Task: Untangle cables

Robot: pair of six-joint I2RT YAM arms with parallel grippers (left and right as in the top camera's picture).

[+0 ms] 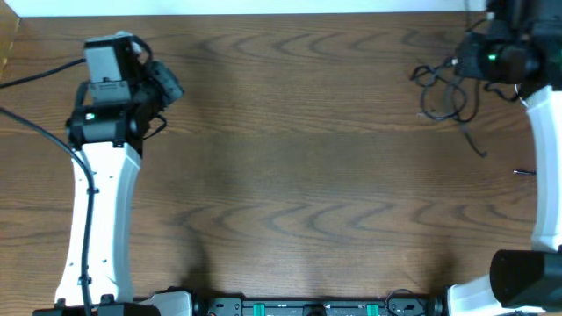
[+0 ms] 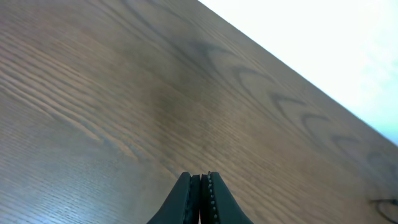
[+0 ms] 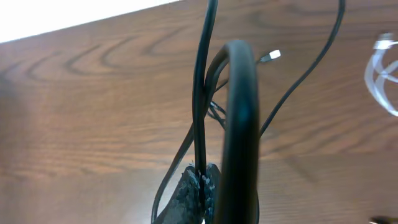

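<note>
Black cables (image 1: 442, 86) bunch beside the right end effector (image 3: 200, 180), which clamps one strand. Best pull slowly, away from that bunch.

Matt wood-grain table (image 1: 290, 175), smooth black cables (image 3: 203, 74).

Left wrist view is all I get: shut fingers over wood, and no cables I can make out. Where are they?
Observer: The black cables lie tangled at the far right corner of the table.
Operator: Is the other arm on them?
Observer: Yes. The right wrist view shows the right gripper shut on one strand of them.
Operator: Any white one?
Observer: A white cable loops at the right edge of that same view.
</note>
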